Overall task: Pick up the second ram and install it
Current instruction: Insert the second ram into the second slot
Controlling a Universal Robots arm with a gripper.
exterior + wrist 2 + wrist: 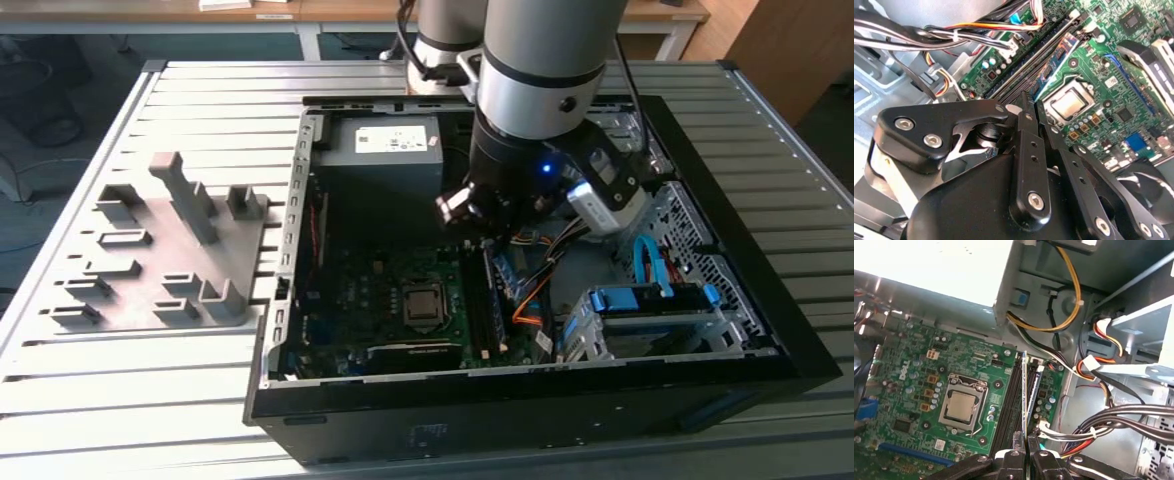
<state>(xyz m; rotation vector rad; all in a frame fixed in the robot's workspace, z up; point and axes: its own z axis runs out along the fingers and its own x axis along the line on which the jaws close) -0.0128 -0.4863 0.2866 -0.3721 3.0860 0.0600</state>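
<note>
Gripper pinches the second ram edge-on over the motherboard slots (first wrist view); exterior view adds the computer case and grey holder block, cables beside.

Even daylight, one blown-out white panel (edges soft).

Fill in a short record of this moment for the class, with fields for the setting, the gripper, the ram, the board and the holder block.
setting: open computer case on a slatted table
gripper: lowered inside the case, above the memory slots
second ram: on edge along the slots, its near end between the closed fingers
motherboard: processor in its socket beside the slots
grey holder block: on the table at the exterior view's left
</note>
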